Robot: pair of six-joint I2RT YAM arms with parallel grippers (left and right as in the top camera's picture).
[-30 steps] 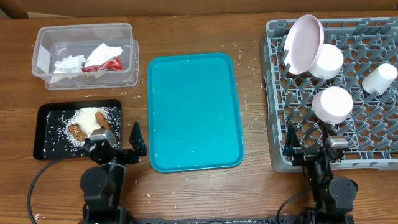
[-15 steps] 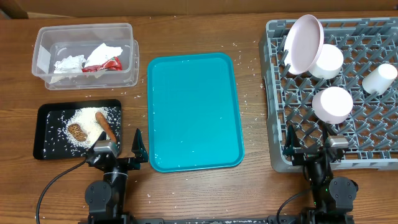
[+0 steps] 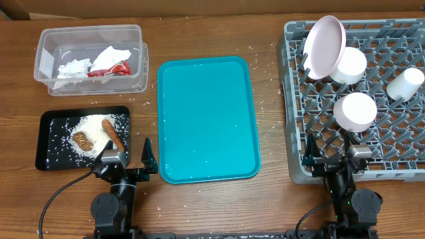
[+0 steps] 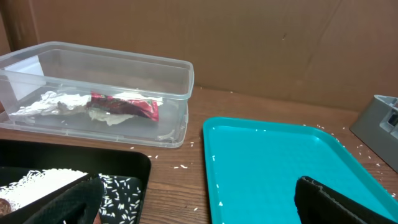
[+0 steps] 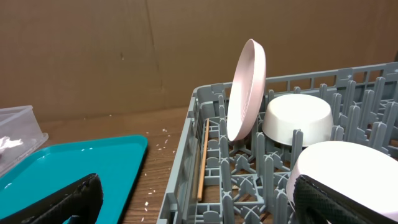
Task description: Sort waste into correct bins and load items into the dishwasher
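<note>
Wooden table on my feed, plate, 2 bowls, cup in grey rack at right, left gripper and right gripper at bottom, fingers apart.

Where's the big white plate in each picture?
Overhead: the plate stands on its edge in the top left corner of the grey rack.
Left wrist: it is not in this picture.
Right wrist: the plate stands upright in the middle, just left of a bowl.
Shared landmark: the teal tray shows in all three views.
</note>
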